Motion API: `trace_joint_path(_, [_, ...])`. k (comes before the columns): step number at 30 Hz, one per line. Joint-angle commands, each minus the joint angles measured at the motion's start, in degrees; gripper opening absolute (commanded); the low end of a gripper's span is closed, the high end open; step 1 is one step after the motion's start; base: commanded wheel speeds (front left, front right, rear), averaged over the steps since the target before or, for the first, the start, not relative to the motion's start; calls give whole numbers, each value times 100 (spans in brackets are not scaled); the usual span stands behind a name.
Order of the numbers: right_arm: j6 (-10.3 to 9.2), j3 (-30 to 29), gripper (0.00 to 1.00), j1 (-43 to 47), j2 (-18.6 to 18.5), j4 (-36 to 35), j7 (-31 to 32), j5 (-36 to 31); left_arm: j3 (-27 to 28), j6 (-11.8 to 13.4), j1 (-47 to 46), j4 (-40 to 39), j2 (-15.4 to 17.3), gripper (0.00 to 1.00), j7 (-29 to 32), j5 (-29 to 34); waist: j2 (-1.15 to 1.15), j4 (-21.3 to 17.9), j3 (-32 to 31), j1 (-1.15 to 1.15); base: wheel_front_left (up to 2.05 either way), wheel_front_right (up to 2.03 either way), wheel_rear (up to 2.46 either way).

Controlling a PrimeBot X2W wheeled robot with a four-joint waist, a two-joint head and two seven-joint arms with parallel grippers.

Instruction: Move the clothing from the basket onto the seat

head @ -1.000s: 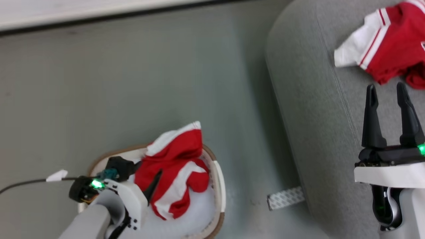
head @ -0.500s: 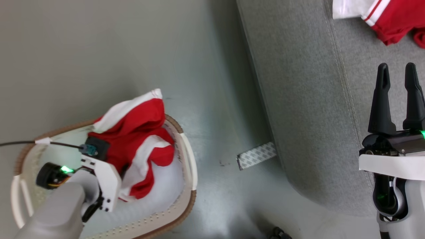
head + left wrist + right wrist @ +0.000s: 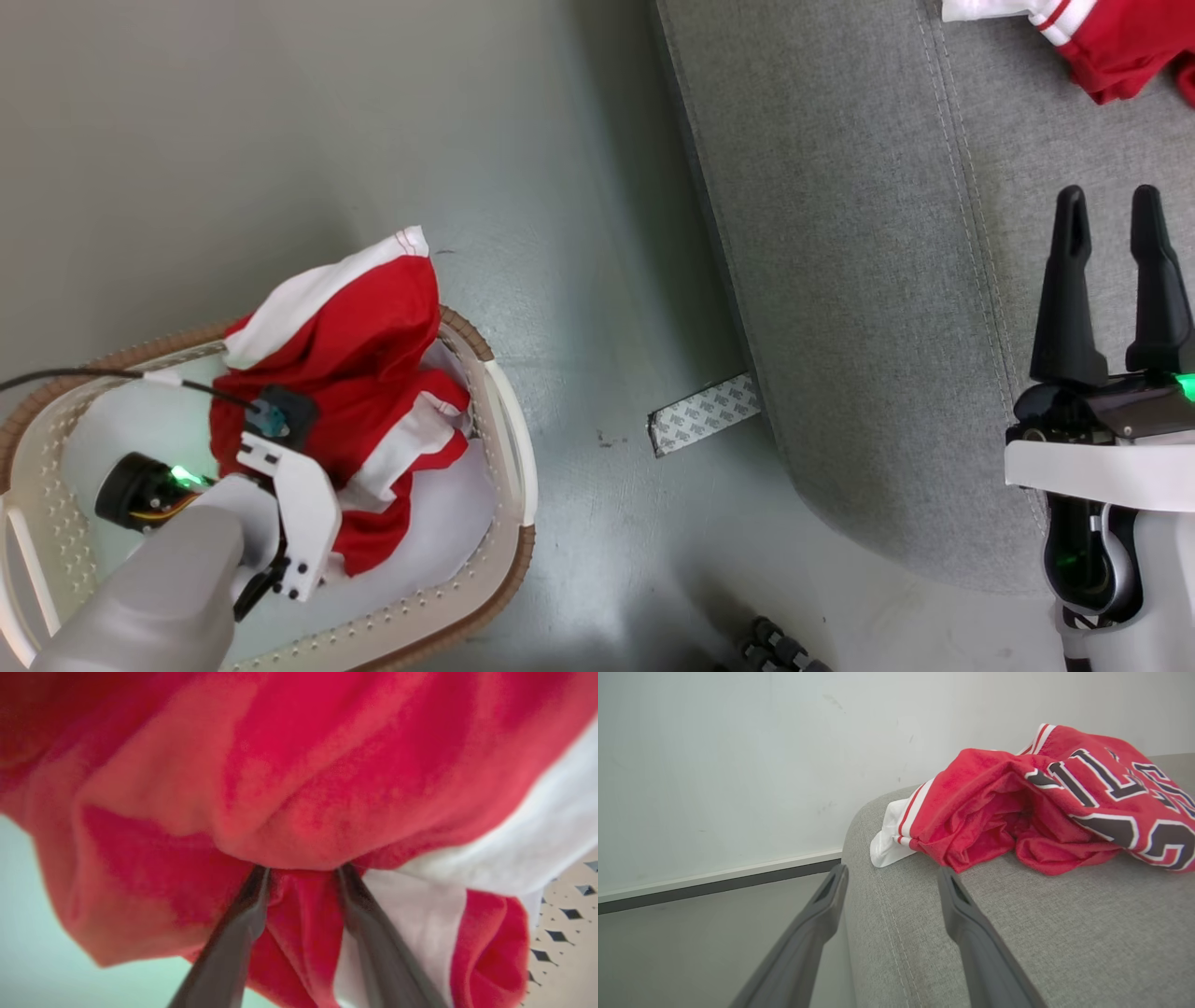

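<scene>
Task judged partly done. One lettered red jersey [image 3: 1064, 807] is seen lying on the couch [image 3: 859, 280]. A second red-and-white garment [image 3: 345, 355] is heaped in the laundry basket [image 3: 509, 448] on the floor [image 3: 280, 140] beside the couch. The left pincer [image 3: 302, 871] is sunk into it, jaws parted about a red fold; a grip cannot be confirmed. The right pincer [image 3: 1111, 201] is held open, empty, over the couch. Lift and transfer outstanding.

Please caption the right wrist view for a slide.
Open right gripper at the edge of the seat; a red lettered jersey lies ahead on it.
</scene>
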Motion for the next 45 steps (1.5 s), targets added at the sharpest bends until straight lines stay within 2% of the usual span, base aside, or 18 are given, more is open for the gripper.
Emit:
trace_joint_path(1, [-12, 21, 100, -60, 20, 53, 1, -49, -46, 9, 10, 56, 26, 0, -102, -91, 0, -8, -33, -1, 0, 0, 0])
trace_joint_path(3, [-12, 58, 100, -144, 19, 98, 0, -70, -57, 9, 17, 54, 42, 0, -303, -203, 0, -23, -128, -1, 0, 0, 0])
trace_joint_path(8, [-12, -67, 100, -218, 13, 206, 0, -304, -233, 9, 228, -29, -187, 0, -774, -472, 0, 229, -743, -1, 0, 0, 0])
trace_joint_path(14, [-12, -216, 100, -50, 9, 410, 1, -703, -471, 8, 595, -254, -596, 0, -1457, -889, 0, 700, -1905, -1, 0, 0, 0])
trace_joint_path(22, [-12, -319, 100, 323, 4, 744, 1, -917, -695, 9, 918, -850, -905, 0, -2103, -1487, 0, 1328, -3371, -1, 0, 0, 0])
trace_joint_path(32, [-12, -252, 100, 886, -97, 1029, 3, -773, -336, 51, 691, -1973, -821, 0, -2329, -1658, 0, 1830, -4521, -1, 0, 0, 0])
trace_joint_path(39, [-12, 25, 100, 1147, -151, 1138, 3, -641, -41, 306, 402, -2925, -605, 0, -2306, -1604, 0, 1990, -4809, -1, 0, 0, 0])
trace_joint_path(45, [-12, 307, 100, 1215, -200, 1197, 3, -565, 182, 658, 111, -3909, -284, 0, -2043, -1614, 0, 2089, -4889, -1, 0, 0, 0])
